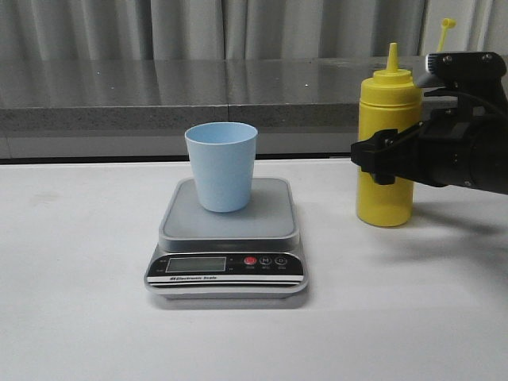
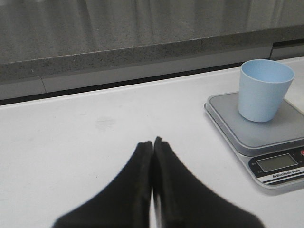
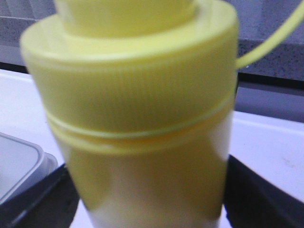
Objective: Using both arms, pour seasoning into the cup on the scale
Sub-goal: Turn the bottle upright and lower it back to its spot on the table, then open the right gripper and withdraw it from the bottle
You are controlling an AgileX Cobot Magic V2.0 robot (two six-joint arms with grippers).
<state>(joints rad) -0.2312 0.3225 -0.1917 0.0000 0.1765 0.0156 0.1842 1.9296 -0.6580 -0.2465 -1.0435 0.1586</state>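
The right arm [image 1: 456, 155] was black and chunky, with a grey part on top and a thin black cable. The left gripper [image 2: 152, 145] had two smooth black fingers [image 2: 135, 190], wide below and pointed.

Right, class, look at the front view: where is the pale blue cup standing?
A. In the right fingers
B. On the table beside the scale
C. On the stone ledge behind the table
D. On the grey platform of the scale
D: the cup stands upright on the grey platform of the scale, while the right fingers sit at the yellow bottle instead.
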